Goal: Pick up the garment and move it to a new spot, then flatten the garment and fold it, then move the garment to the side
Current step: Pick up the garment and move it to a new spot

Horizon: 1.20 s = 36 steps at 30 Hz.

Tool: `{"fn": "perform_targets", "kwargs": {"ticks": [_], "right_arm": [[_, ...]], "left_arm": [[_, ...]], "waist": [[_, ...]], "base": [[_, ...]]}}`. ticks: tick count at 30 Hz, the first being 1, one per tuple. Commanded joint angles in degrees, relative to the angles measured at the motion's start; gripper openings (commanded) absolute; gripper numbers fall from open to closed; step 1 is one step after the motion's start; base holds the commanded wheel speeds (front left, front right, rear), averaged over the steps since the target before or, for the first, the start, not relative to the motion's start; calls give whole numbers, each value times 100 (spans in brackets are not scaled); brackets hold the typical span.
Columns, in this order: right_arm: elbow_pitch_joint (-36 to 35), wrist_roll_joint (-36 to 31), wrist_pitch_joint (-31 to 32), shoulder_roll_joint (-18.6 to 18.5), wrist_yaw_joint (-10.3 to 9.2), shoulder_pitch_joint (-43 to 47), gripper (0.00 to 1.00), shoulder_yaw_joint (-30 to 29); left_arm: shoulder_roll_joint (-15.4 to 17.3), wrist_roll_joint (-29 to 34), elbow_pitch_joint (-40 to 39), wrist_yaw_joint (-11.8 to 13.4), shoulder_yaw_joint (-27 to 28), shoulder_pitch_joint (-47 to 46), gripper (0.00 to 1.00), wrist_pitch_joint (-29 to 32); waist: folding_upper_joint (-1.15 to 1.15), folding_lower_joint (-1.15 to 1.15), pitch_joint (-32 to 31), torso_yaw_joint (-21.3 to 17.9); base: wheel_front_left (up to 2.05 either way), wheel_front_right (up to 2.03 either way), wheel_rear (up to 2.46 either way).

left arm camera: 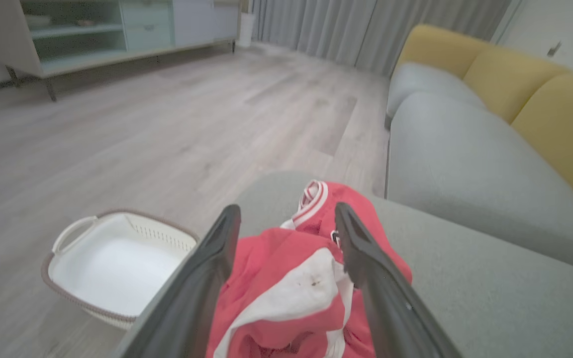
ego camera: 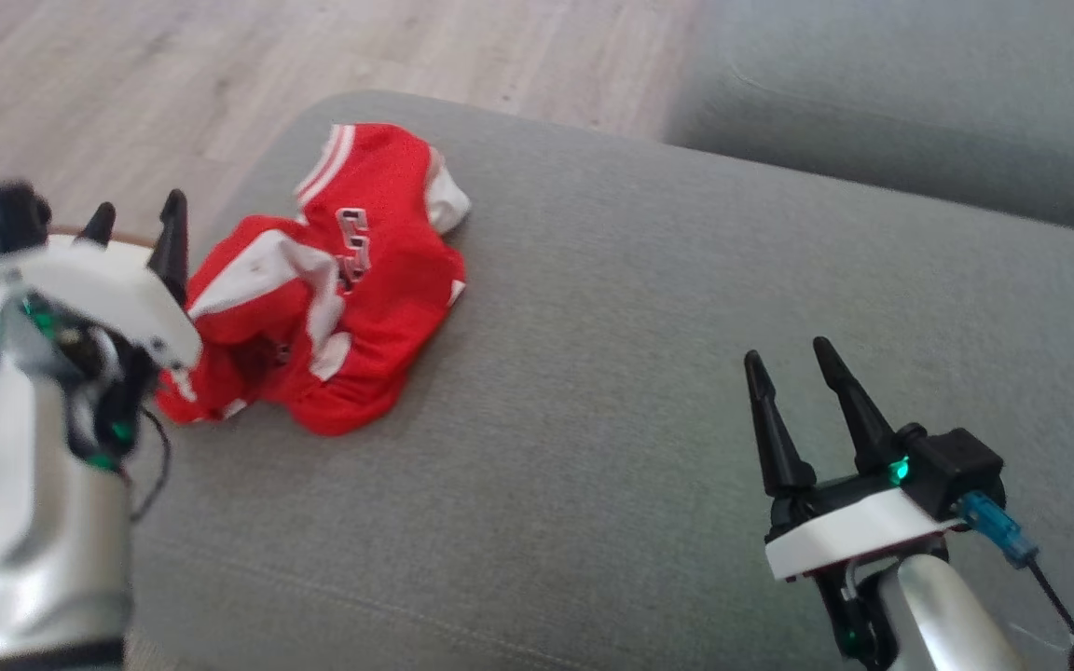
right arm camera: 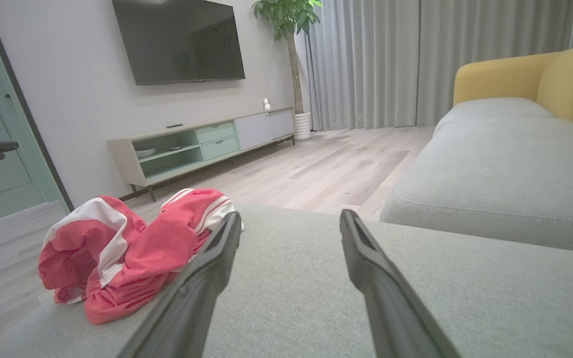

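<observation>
Garment lies crumpled at the left edge of the sofa, beside my spread left gripper; my right gripper, spread too, is well apart.

A crumpled red-and-white garment lies near the left edge of a grey sofa cushion. The left gripper hovers just beside it, jaws apart. The right gripper, jaws also apart, sits well apart over bare cushion.

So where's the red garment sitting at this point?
In the head view the garment lies crumpled on the left part of the grey sofa cushion, close to its floor-side edge, beside the open left gripper and apart from the right gripper.
</observation>
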Motion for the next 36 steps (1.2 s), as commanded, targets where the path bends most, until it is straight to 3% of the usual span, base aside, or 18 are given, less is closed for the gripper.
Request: {"fn": "perform_targets", "kwargs": {"ticks": [1, 5, 11, 14, 19, 20, 21, 29, 36], "right_arm": [[-163, 35, -63, -75, 44, -256, 100, 172], [-146, 53, -63, -164, 44, -399, 100, 277], [-130, 115, -63, -291, 44, -521, 100, 308], [-124, 133, -63, -321, 44, -555, 100, 335], [-118, 212, -63, -417, 44, -761, 100, 493], [-120, 220, -63, -434, 44, -783, 100, 513], [-125, 226, -63, -450, 44, -791, 100, 508], [-40, 255, -63, -401, 44, -607, 100, 412], [66, 290, -63, -233, 44, -437, 100, 398]], "left_arm": [[280, -53, 85, -48, 168, -466, 100, 412], [555, -268, 970, -137, 207, -1122, 100, 1270], [693, -590, 2207, -299, 203, -1391, 100, 1960], [761, -597, 2531, -314, 182, -1402, 100, 2010], [1018, -406, 3389, -78, 179, -1443, 100, 1465], [1040, -375, 3501, -72, 152, -1466, 33, 1400], [1065, -363, 3586, -88, 138, -1501, 0, 1321], [1328, -126, 3819, -349, -228, -1813, 0, 714], [1445, 86, 3151, -476, -881, -2343, 0, 500]], "waist": [[0, 0, 126, -180], [0, 0, 314, -528], [0, 0, 508, -975], [0, 0, 572, -1078], [0, 0, 779, -1338], [0, 0, 796, -1367], [0, 0, 804, -1380], [0, 0, 490, -1302], [0, 0, -48, -1292]], "base": [[0, 0, 0], [0, 0, 0], [0, 0, 0], [0, 0, 0], [0, 0, 0], [0, 0, 0], [0, 0, 0], [0, 0, 0], [0, 0, 0]]}}
